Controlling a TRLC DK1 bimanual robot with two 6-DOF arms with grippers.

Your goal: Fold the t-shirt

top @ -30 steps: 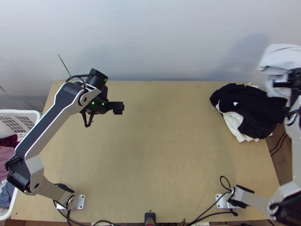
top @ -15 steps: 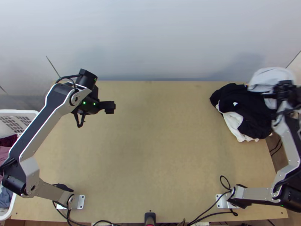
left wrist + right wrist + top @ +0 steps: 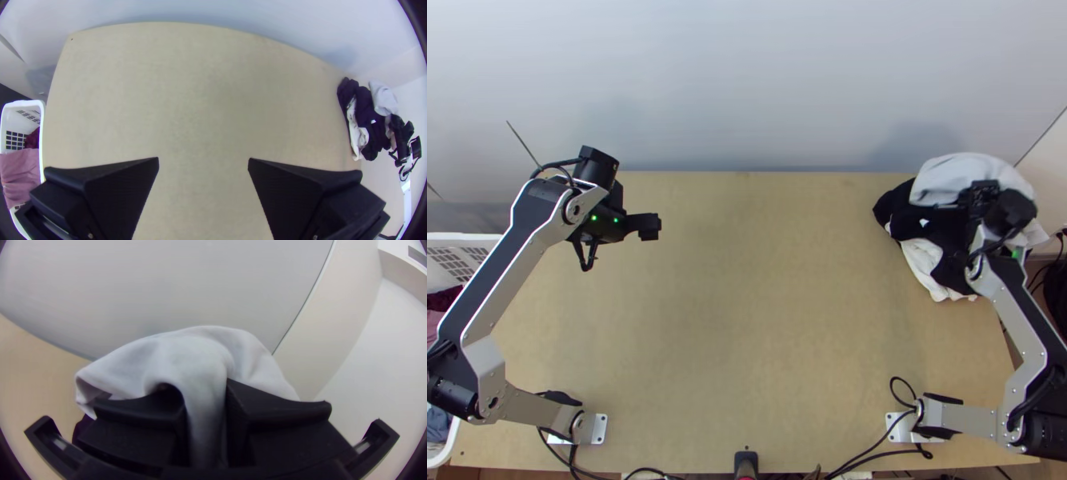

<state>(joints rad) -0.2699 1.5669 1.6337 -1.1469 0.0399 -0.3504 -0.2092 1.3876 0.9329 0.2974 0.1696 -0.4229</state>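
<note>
Looks like a lab or a small robot workshop, hard to say which. Has a left arm and a right arm mounted on metal plates at a plain wooden worktop, with loose black cables along the near edge. Backs onto a bare pale wall. Includes a white plastic basket of clothes beside the worktop, rather like a laundry corner.

It's pale grey on the t-shirt, black and white in the clothes pile, light tan across the desk!
</note>
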